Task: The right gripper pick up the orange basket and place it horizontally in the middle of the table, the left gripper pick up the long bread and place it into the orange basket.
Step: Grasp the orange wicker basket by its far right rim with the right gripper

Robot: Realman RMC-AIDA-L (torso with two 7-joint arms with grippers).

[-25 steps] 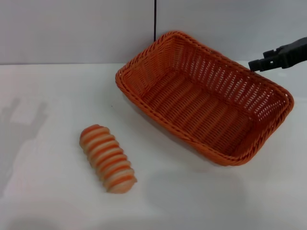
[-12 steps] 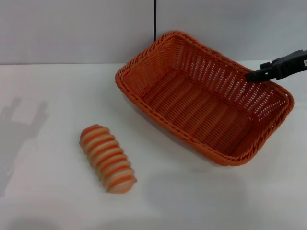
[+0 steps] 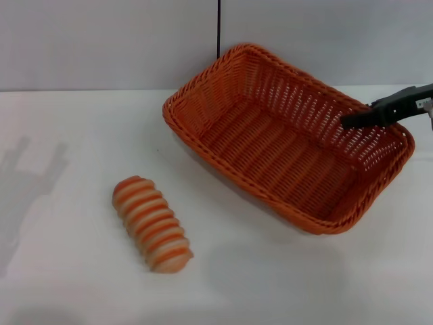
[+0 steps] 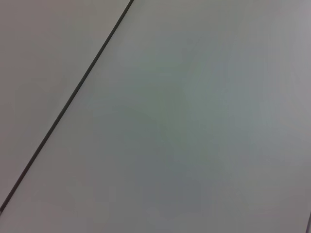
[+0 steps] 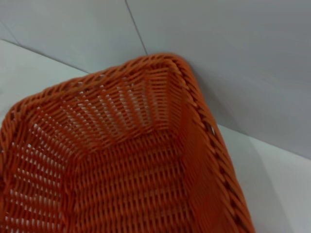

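The orange basket [image 3: 287, 139] lies at an angle on the white table [image 3: 74, 135], toward the back right, and nothing is inside it. The right wrist view looks down into the orange basket [image 5: 121, 170] from close above. My right gripper [image 3: 353, 121] reaches in from the right edge, its black tip over the basket's far right rim. The long bread [image 3: 151, 223], striped orange and cream, rests on the table in front and to the left of the basket, well apart from it. My left gripper is out of view; its wrist view holds only a grey wall.
A grey wall [image 3: 108, 40] with a dark vertical seam [image 3: 218, 27] stands behind the table. A faint arm shadow [image 3: 30, 169] falls on the table's left side. Bare tabletop lies between bread and basket and along the front.
My right gripper has moved down and to the left, from above the basket's far right corner to over its far right rim. Basket and bread have not moved.
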